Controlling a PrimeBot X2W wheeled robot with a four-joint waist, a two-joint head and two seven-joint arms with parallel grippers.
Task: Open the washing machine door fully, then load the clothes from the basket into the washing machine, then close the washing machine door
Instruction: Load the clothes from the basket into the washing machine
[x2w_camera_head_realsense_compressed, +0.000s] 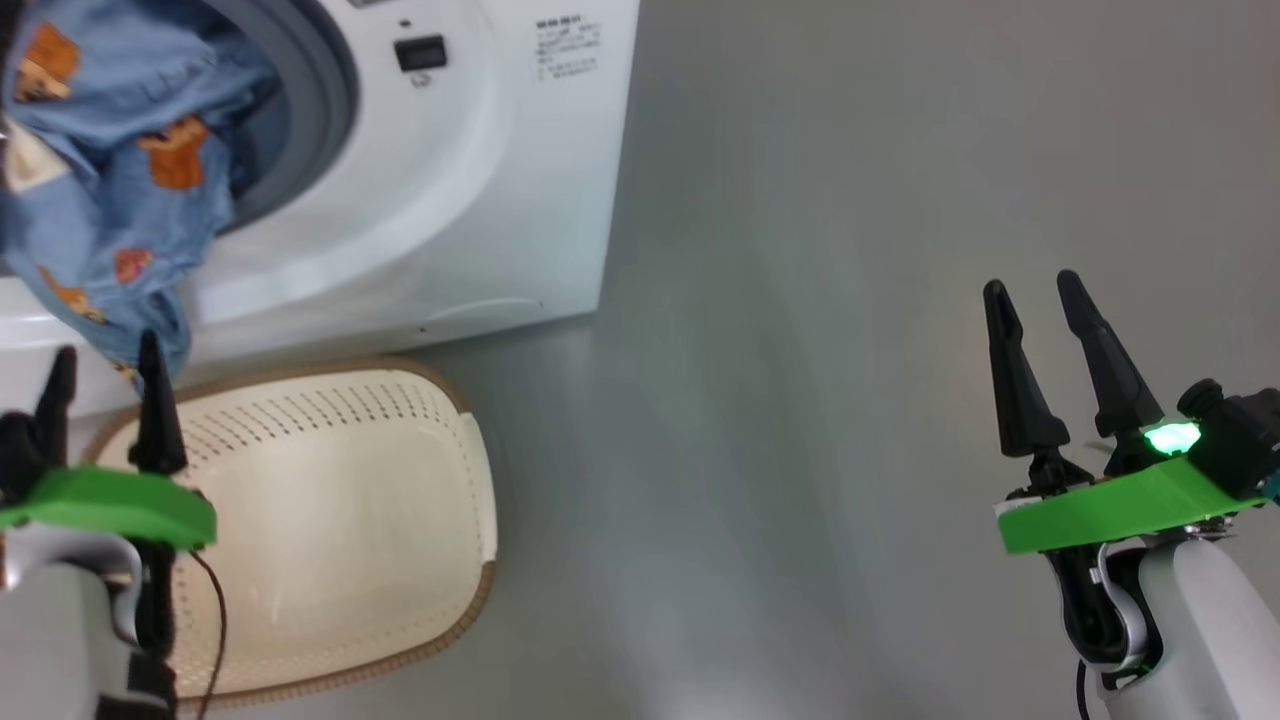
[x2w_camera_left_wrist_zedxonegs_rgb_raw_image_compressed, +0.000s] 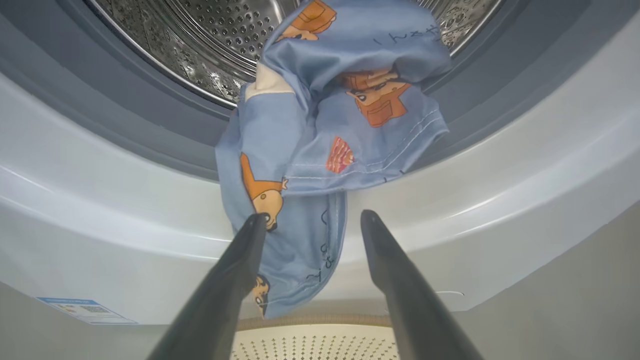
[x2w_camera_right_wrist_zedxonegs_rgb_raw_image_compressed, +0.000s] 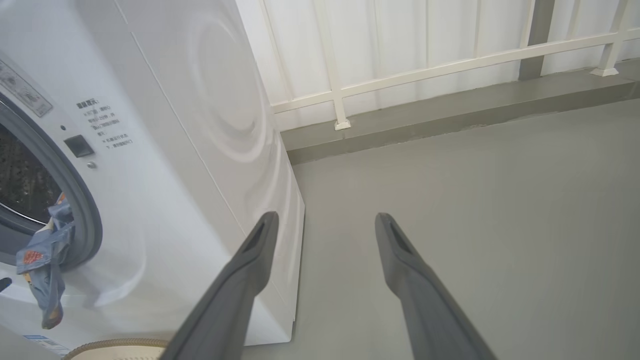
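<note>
One grey floor (x2w_camera_head_realsense_compressed: 850, 300) bears the washing machine (x2w_camera_head_realsense_compressed: 480, 200), white railing (x2w_camera_right_wrist_zedxonegs_rgb_raw_image_compressed: 450, 69) beyond.

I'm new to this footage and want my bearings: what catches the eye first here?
A light-blue garment with orange cartoon prints spills over the grey seal of the washing machine, half in the drum, its tail hanging toward the basket below. The left claw is open at that tail's end. The right claw is open over the grey floor.

In my head view the clothes (x2w_camera_head_realsense_compressed: 110, 190) are hiding the drum (x2w_camera_left_wrist_zedxonegs_rgb_raw_image_compressed: 200, 30) and running off the left edge; the label print (x2w_camera_head_realsense_compressed: 567, 50) is looking unreadably small.
</note>
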